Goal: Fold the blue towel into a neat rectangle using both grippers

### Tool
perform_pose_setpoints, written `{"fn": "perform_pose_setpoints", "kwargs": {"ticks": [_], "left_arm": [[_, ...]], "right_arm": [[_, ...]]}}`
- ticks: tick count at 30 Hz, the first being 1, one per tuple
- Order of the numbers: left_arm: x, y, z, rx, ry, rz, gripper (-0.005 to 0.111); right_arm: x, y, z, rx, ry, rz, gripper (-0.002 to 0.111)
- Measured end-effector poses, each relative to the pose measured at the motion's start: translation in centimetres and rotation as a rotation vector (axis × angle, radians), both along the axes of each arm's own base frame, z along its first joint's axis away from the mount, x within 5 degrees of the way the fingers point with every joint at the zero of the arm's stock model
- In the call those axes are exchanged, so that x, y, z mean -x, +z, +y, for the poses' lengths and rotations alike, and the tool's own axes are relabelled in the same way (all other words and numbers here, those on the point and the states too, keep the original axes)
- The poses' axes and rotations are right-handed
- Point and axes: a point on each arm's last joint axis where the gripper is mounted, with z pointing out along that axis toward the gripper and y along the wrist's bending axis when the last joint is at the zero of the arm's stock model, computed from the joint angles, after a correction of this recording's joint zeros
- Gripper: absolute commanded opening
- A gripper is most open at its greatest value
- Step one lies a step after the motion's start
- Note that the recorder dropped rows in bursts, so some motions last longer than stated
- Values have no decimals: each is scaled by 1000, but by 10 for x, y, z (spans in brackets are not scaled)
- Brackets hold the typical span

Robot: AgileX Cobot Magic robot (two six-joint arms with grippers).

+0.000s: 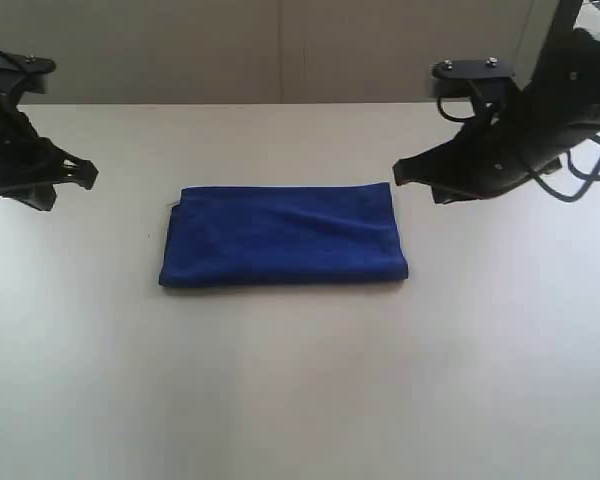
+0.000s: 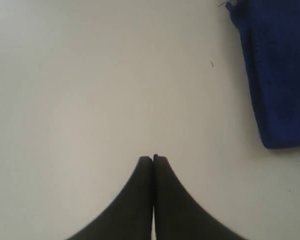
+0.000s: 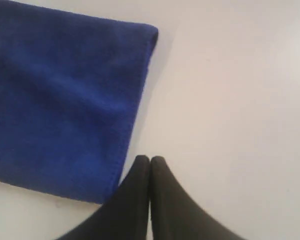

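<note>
You have one blue towel (image 1: 283, 236), a flat rectangle lying mid-worktop (image 1: 300, 390), and two hands. The left hand (image 1: 90, 175) sits at about its 9 o'clock, well apart, and the right hand (image 1: 400, 172) is near its 2 o'clock corner. Both are clenched, empty. The frame edges cut off both arms.

Showing plain royal blue on towel (image 1: 285, 235), black on left hand (image 1: 88, 175) and right hand (image 1: 400, 173), off-white on surface (image 1: 300, 390).
</note>
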Motion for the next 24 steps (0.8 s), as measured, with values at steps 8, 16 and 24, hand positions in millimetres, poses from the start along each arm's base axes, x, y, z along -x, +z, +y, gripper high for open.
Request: {"fn": "perform_pose_setpoints", "kwargs": {"ticks": [8,16,24], "left_arm": [[53,2,2,131,7,-30,0],[87,5,10,124,-33,-92,0],[120,17,16,142,-37,-161,0]], "right_arm": [[34,11,-24,-12,-103,-91,0],[71,32,-28,-23,-131,-229,0],[109,40,-30,-15,-125,-285,0]]}}
